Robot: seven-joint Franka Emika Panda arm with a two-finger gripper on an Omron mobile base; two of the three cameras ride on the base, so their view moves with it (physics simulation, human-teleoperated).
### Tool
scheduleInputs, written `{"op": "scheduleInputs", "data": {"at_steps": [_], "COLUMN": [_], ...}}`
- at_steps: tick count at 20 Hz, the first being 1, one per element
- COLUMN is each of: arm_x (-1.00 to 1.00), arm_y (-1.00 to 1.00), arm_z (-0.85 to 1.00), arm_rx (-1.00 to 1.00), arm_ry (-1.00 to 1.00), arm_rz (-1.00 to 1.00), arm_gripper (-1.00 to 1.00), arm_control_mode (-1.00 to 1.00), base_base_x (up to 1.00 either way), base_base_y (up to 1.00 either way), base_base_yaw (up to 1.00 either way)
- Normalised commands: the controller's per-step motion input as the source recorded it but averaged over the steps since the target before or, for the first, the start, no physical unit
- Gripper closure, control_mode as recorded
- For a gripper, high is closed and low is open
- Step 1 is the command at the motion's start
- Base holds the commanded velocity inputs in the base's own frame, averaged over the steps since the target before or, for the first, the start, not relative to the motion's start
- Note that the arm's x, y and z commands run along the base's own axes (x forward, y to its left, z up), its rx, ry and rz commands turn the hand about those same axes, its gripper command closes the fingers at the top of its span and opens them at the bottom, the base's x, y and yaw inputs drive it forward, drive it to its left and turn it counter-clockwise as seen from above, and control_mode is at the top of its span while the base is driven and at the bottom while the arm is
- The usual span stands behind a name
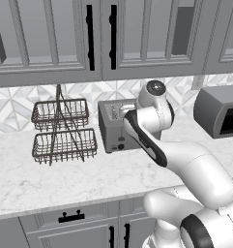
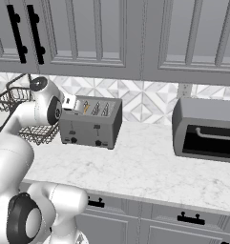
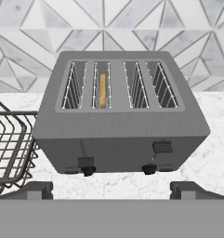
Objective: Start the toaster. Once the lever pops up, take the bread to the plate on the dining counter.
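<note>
Toaster (image 3: 120,116) is sitting on the marble counter (image 1: 65,179) against the tiled backsplash (image 3: 34,28), front w/ knobs facing the robot. Bread (image 3: 102,90) is standing on edge down in the 2nd slot from the left in the hand view — just its tan crust edge is showing. In that view the right lever (image 3: 162,147) is sitting above the right knob (image 3: 149,169), while the left lever (image 3: 86,161) is sitting low, right by the left knob.

Gripper (image 3: 111,189) is hovering in front of the toaster w/ fingers spread wide apart, holding nothing; toaster front is lying beyond the two tips, not touching.

Wire 2-tier basket (image 1: 62,131) is standing just beside the toaster on its left. Bigger grey appliance w/ dark window (image 2: 207,131) is sitting well apart to the right on the same counter. Grey cabinets (image 1: 89,38) w/ dark handles are hanging overhead — more cabinet fronts are running under the counter.
</note>
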Motion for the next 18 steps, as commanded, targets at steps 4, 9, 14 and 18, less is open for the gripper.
{"op": "scheduleInputs", "data": {"at_steps": [4,9,14,18], "arm_x": [0.0,0.0,0.0,0.01], "arm_y": [0.0,0.0,0.0,0.0], "arm_z": [0.0,0.0,0.0,0.0], "arm_rx": [0.0,0.0,0.0,0.0], "arm_ry": [0.0,0.0,0.0,0.0], "arm_rz": [0.0,0.0,0.0,0.01], "arm_gripper": [-1.0,-1.0,-1.0,-1.0], "arm_control_mode": [-1.0,-1.0,-1.0,-1.0], "base_base_x": [0.0,0.0,0.0,0.0], "base_base_y": [0.0,0.0,0.0,0.0], "base_base_yaw": [0.0,0.0,0.0,0.0]}}
